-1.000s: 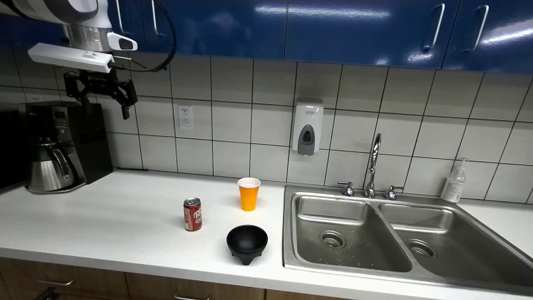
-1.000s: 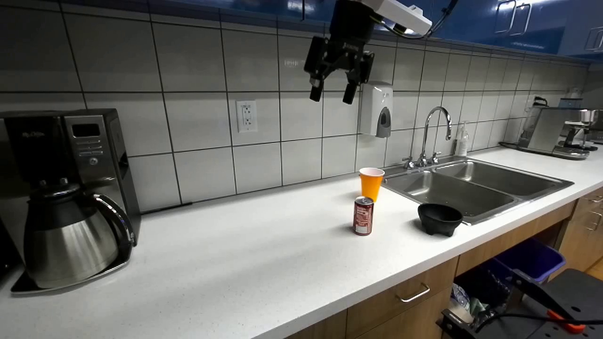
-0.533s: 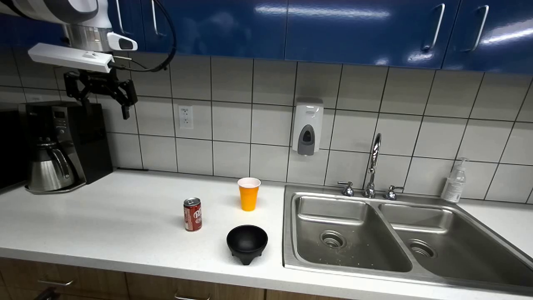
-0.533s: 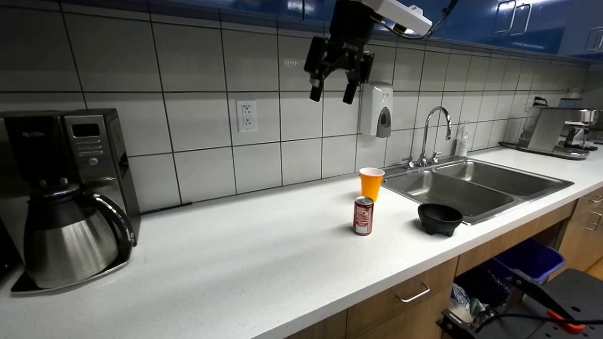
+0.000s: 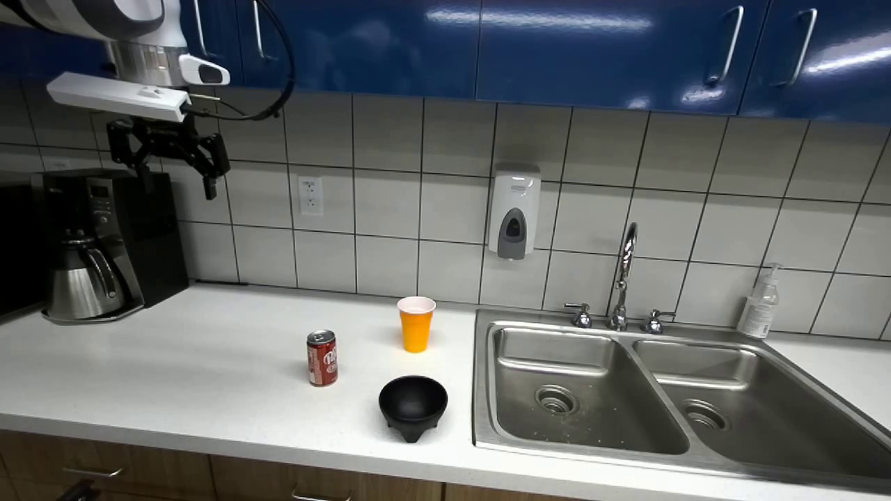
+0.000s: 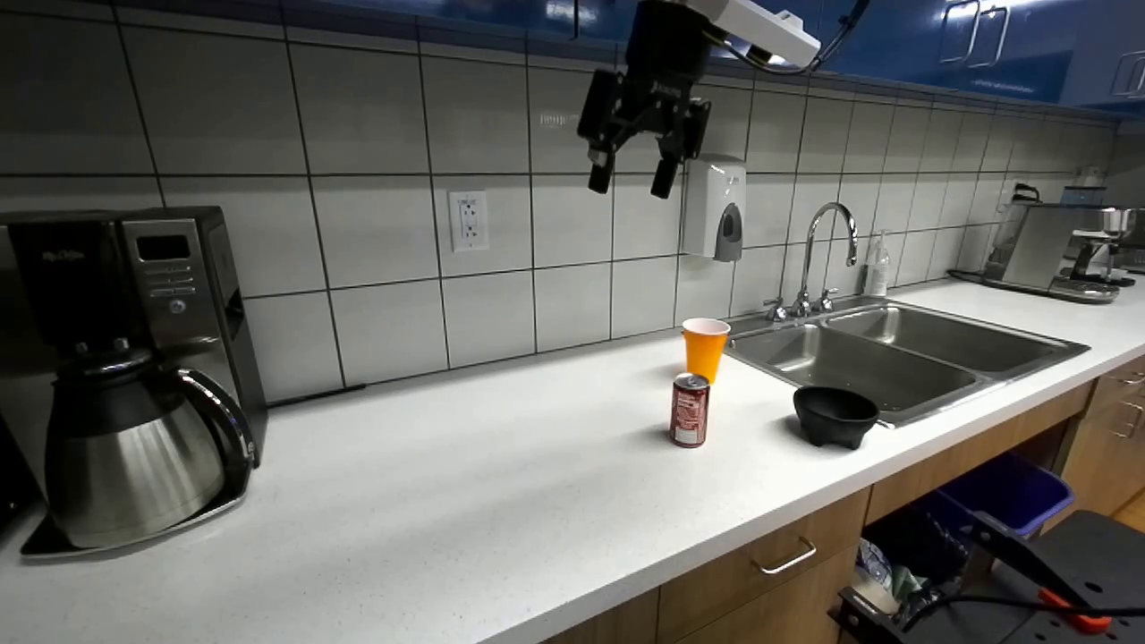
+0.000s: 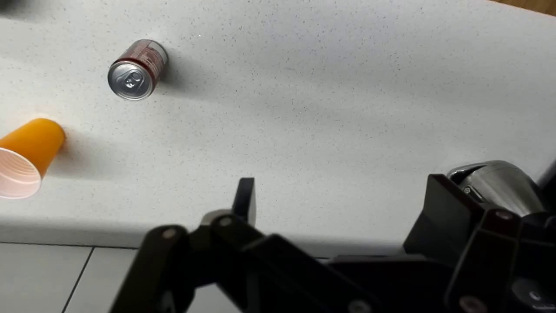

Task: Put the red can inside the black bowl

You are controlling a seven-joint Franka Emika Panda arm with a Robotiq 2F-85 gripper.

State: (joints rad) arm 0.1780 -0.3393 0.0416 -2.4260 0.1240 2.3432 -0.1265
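Presently the red can (image 5: pixel 322 360) stands outside the empty black bowl (image 5: pixel 413 399), gripper (image 6: pixel 631 182) spread wide.

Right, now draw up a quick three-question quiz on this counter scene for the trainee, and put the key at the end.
1. True or false: the red can stands upright, apart from the black bowl.
2. Which of these is nearest the tiled wall?
A) the red can
B) the black bowl
C) the orange cup
3. Fill the gap: in the wrist view, the jaws are ____ and hold nothing.

Key: 1. True. 2. C. 3. Open.
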